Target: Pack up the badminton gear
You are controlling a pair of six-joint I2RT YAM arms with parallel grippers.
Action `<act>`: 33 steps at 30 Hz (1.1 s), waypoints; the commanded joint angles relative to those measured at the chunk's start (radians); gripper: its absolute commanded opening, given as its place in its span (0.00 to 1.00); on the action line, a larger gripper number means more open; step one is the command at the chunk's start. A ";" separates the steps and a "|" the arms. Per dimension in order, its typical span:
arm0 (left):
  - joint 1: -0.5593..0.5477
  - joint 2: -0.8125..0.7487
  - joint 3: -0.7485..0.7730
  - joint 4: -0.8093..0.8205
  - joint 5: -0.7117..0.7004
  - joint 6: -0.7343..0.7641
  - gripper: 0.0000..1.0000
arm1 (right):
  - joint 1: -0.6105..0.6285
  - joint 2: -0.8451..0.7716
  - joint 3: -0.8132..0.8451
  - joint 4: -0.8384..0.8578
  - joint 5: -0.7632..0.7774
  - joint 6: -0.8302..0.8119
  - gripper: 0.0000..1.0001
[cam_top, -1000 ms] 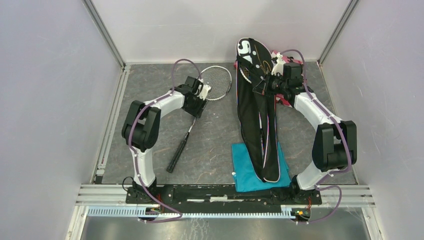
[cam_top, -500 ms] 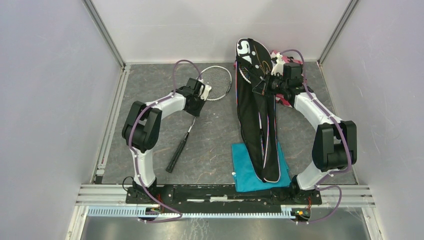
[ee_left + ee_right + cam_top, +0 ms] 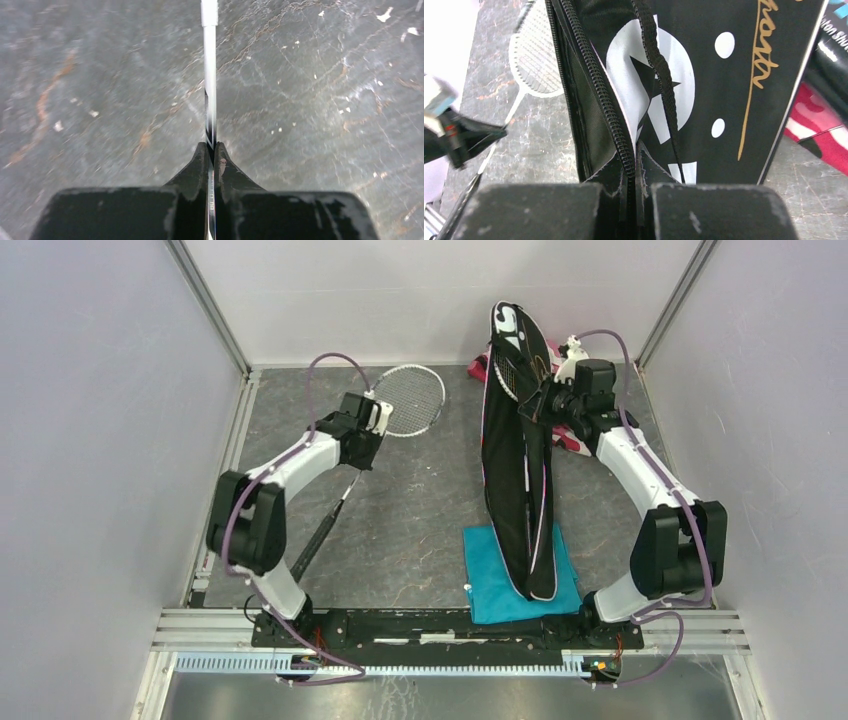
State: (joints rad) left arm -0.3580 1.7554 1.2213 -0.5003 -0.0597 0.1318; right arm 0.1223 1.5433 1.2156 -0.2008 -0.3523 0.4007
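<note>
Left end effector just clamped racquet shaft, shifted it leftward; right end effector clenched bag rim; insertion likely next.

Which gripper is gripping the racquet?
The left gripper, shut on the racquet by its shaft; the right gripper pinches the bag at its zipper edge.

On the far end of the black bag a big white S is printed. On the black tube "ton Shu" can be read.
</note>
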 commanded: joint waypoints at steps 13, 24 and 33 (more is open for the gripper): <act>-0.095 -0.507 -0.088 -0.090 -0.031 0.158 0.02 | 0.068 0.021 0.155 -0.002 0.157 0.035 0.00; -0.291 -0.479 -0.051 -0.135 -0.219 0.164 0.02 | 0.103 0.051 0.188 -0.009 0.182 0.026 0.00; -0.380 -0.373 0.010 -0.135 -0.347 0.171 0.02 | 0.132 0.063 0.192 -0.004 0.180 0.024 0.00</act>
State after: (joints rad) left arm -0.7044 1.3499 1.1610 -0.6575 -0.3172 0.2581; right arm 0.2375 1.6047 1.3426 -0.2653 -0.1757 0.4175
